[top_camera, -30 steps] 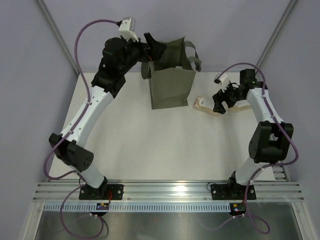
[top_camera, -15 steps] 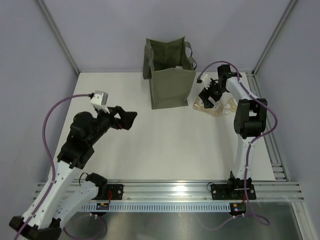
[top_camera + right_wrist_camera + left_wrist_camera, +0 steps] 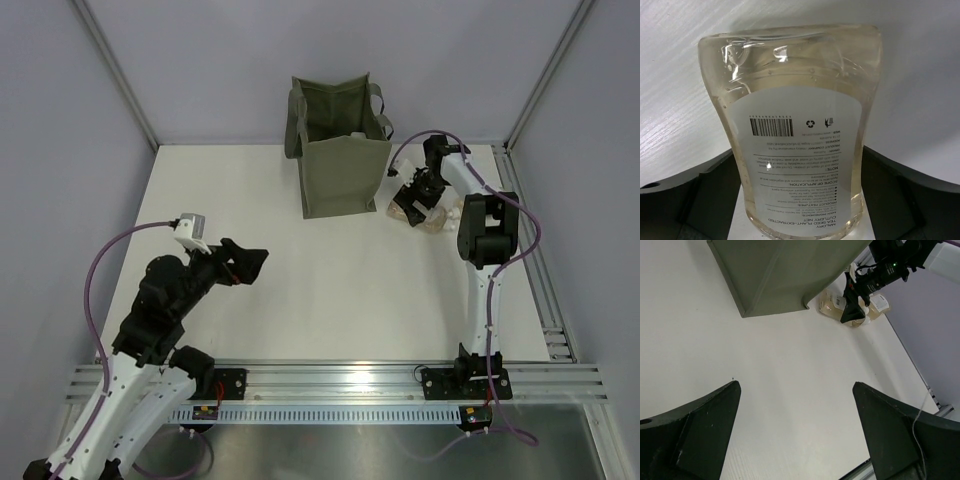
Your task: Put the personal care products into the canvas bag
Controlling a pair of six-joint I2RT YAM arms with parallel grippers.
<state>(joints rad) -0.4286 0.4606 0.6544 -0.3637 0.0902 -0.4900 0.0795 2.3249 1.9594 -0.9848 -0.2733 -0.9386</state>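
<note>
Right of the bag (image 3: 340, 165): a bottle (image 3: 800, 140) lay flat on the table (image 3: 300, 290), near the bag's foot, with a second bottle (image 3: 879, 304) just beside it.
Right gripper (image 3: 413, 203): starting to close, jaws spread wide with one on each side of the bottle; contact could not be told.
Left gripper (image 3: 248, 262): released and empty, well apart from the bag.
Step in hand: grasping the bottle.
Done well: probably by centring on the bottle's middle, lowering until the fingers (image 3: 700, 200) flanked its edges, then closing gently, since the smooth, liquid-filled plastic would likely slip.
Bag mouth: open and upright; a lift clear of its rim seemed needed.
</note>
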